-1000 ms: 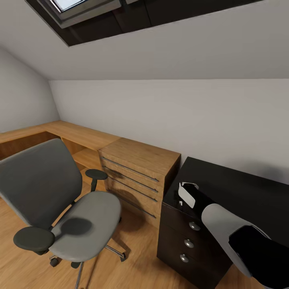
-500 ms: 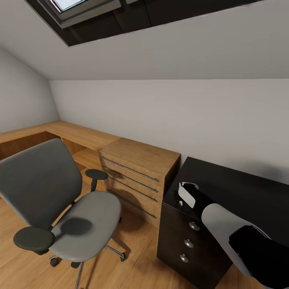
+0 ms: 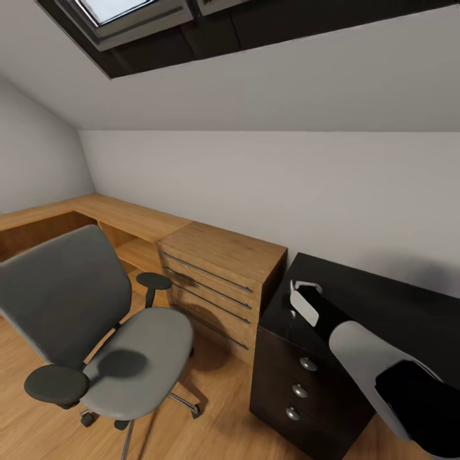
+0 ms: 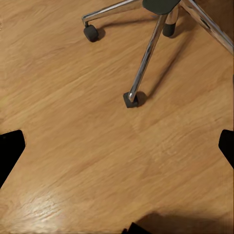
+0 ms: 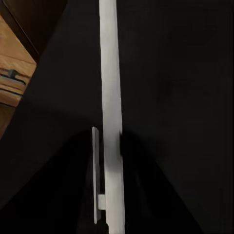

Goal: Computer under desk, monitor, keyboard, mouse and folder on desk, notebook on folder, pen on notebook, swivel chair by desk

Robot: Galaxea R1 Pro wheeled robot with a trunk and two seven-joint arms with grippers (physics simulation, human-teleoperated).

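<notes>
The grey swivel chair [image 3: 137,358] stands on the wood floor at the left, its seat bare. Behind it, a wooden desk [image 3: 121,214] runs along the wall. My right gripper [image 3: 300,316] is over the left end of a black cabinet [image 3: 383,300], shut on a thin white pen [image 3: 308,305]. The right wrist view shows that pen between dark fingers. My left gripper [image 4: 117,146] hangs open over the floor, its black fingertips [image 4: 10,148] wide apart, near the chair's chrome base [image 4: 146,53]. Monitor, keyboard, mouse, notebook and folder are out of view.
A wooden drawer unit [image 3: 217,268] sits between the desk and the black cabinet, whose front has round knobs [image 3: 308,364]. A sloped ceiling with a skylight [image 3: 128,9] hangs low over the wall. Open floor [image 3: 217,409] lies in front of the drawers.
The whole head view has shifted slightly, showing more of the skylight. My right arm with the pen sits a little further right in the picture. The chair has not moved.
</notes>
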